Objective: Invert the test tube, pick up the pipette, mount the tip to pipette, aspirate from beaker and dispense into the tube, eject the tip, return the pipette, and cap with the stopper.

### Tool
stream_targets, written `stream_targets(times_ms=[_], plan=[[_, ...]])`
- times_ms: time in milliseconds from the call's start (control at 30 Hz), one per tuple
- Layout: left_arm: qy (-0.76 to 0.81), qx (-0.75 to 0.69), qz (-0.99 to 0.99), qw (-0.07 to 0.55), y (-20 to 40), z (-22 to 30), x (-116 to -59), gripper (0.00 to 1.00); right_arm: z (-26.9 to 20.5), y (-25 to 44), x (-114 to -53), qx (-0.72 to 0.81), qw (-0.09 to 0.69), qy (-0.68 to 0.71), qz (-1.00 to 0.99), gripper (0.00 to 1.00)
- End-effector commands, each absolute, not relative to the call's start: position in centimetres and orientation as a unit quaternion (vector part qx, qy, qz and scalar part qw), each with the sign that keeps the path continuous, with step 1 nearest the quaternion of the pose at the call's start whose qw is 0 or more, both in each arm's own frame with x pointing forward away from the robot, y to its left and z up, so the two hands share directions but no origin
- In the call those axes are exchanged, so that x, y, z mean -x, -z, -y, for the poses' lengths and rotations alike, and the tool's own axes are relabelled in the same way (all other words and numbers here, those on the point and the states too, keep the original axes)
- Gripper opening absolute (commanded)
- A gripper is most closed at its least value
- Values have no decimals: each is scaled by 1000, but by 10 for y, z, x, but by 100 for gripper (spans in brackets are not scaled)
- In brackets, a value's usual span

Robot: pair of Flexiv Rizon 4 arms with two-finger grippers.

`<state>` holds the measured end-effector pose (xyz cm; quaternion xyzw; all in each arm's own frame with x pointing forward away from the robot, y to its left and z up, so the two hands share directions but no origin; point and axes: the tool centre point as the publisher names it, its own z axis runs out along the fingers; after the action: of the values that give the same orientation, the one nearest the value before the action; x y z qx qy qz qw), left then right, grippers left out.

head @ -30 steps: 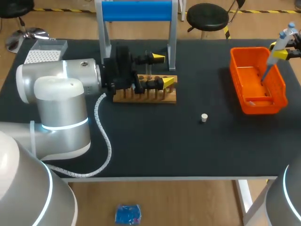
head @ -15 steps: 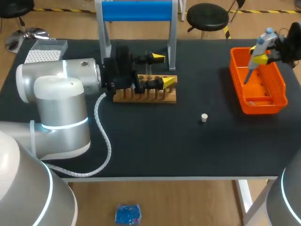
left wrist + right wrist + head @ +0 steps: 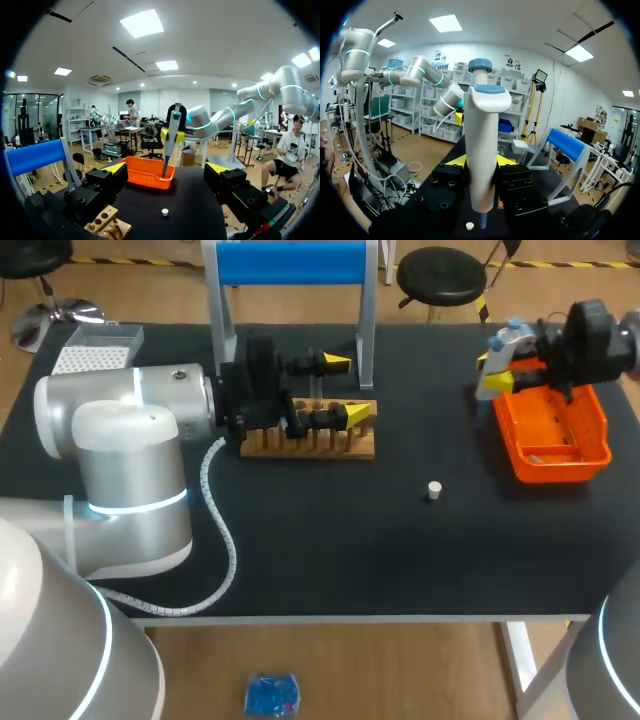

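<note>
My right gripper (image 3: 497,368) is shut on a white pipette (image 3: 510,337) with a blue top, held above the left rim of the orange bin (image 3: 575,455). In the right wrist view the pipette (image 3: 482,150) stands upright between the yellow tips, its nozzle bare. My left gripper (image 3: 347,390) stands open over the wooden rack (image 3: 310,445), with nothing held. From the left wrist view its open fingers frame the pipette (image 3: 171,132) and the bin (image 3: 147,172) ahead. A small white stopper (image 3: 433,490) lies on the black mat, seen too under the pipette as the stopper (image 3: 468,226). I cannot make out the test tube clearly.
A clear tip box (image 3: 95,350) sits at the far left corner. A stand with a blue bar (image 3: 290,265) rises behind the rack. The orange bin holds a small item near its front. Open black mat lies between the rack and the bin.
My right gripper has carried the pipette leftward, from beyond the bin's right side to above its left rim. The left arm has kept still.
</note>
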<state>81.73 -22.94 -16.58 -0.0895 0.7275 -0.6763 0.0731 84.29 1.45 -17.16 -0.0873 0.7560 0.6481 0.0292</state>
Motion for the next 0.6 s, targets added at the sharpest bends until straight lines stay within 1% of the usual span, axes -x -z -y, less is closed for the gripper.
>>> stream_targets(times_ms=[33,367,600], plan=[[677,90,-726,75,167,231,-817,100,-39,172,-842,89,29,-647,-757,0],[677,90,-726,75,167,231,-817,100,-87,176,-830,97,-11,-654,-750,0],[677,90,-726,75,167,231,-817,100,-108,186,-820,74,-37,-651,-754,0]])
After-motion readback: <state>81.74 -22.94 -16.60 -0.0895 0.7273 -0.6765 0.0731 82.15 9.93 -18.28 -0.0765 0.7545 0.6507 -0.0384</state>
